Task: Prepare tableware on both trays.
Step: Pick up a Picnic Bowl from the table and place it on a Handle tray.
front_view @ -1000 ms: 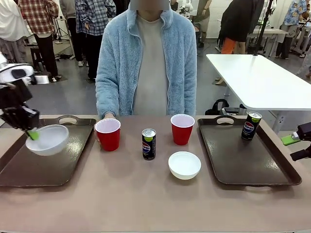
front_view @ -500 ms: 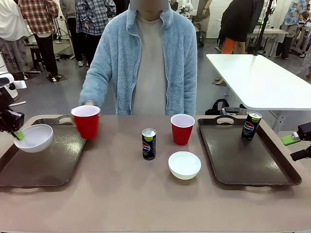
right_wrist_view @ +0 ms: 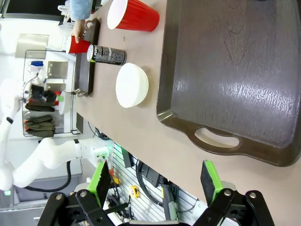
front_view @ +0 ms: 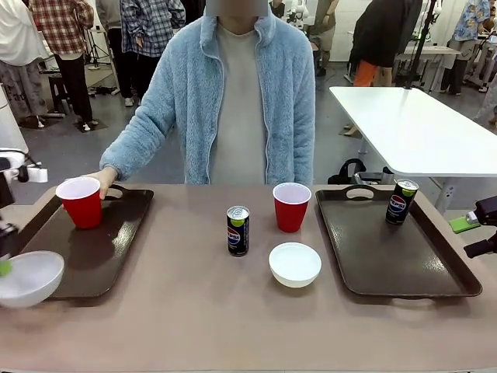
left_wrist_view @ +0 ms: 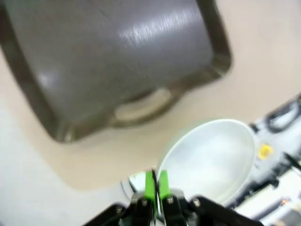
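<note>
Since the earlier frames, the shallow round white bowl (front_view: 29,278) had swung off the left dark brown plastic tray (front_view: 101,256) to its near corner. That probably cleared room for the red plastic party cup (front_view: 81,203) that the person's hand (front_view: 103,177) had placed there. The left end effector (left_wrist_view: 156,176) pinched the bowl's thin rim, and the right end effector (right_wrist_view: 156,165) hung spread beside the right tray (right_wrist_view: 235,70).
</note>
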